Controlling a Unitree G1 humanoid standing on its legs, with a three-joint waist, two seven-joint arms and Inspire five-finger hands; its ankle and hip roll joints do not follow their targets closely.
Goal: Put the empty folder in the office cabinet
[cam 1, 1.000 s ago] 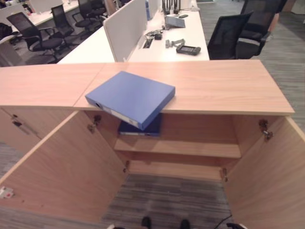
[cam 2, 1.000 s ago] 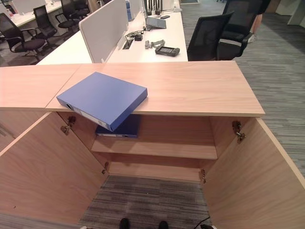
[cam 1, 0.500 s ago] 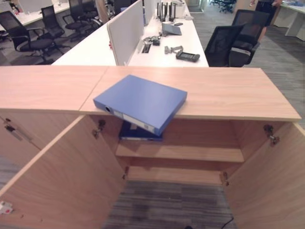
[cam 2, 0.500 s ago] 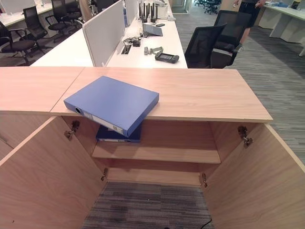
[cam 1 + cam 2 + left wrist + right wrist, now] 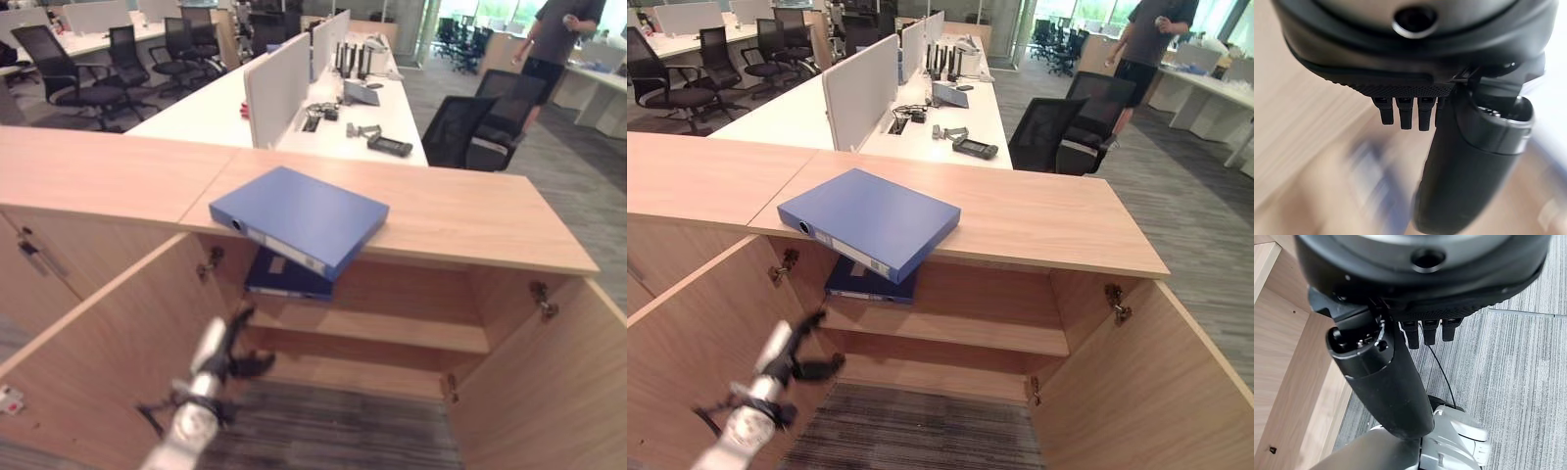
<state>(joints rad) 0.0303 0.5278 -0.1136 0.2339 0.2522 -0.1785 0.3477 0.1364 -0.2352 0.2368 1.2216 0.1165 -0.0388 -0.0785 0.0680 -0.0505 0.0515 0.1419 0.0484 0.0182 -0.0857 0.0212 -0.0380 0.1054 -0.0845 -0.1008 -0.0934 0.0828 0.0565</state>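
On the pale wood-grain cabinet (image 5: 470, 211) top, a flat blue folder (image 5: 299, 219) is lying with one corner jutting over the edge, above a darker folder (image 5: 289, 278) on the shelf (image 5: 392, 331). Below, the left hand (image 5: 235, 354) is rising with fingers loosely spread, holding nothing; the right hand (image 5: 1400, 377) is showing relaxed fingers over ribbed grey carpet (image 5: 1508, 377)

A blue folder (image 5: 870, 220) overhangs the cabinet (image 5: 1038, 211) top at centre; the left hand (image 5: 795, 354), fingers spread, rises lower left.

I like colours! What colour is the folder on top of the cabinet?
Blue. The folder shows best in the right eye view.
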